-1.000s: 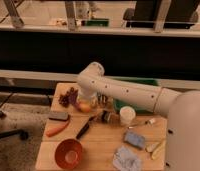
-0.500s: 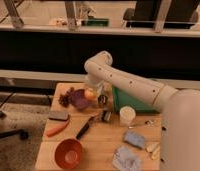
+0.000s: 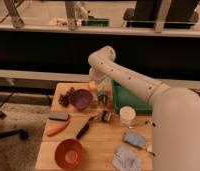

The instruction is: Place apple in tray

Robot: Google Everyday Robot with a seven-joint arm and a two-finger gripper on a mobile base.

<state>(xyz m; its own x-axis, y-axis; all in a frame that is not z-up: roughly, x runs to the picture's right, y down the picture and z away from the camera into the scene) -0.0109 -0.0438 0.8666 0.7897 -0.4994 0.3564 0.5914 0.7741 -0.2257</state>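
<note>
Gripper (image 3: 97, 91) is clamped on the apple (image 3: 92, 86), holding it up off the counter (image 3: 100, 146). Green tray (image 3: 124, 100) waits just right of it. Pickup looks done; carry-over and release remain.

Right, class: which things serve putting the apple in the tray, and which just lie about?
Job: shallow rectangular green plastic tray; small round yellowish apple; gripper shut on it, beside the tray.
Lying about: round purple bowl; round orange-red bowl; orange carrot; white cup.

Apple (image 3: 92, 86) in gripper (image 3: 96, 84), L of green tray (image 3: 129, 103).
</note>
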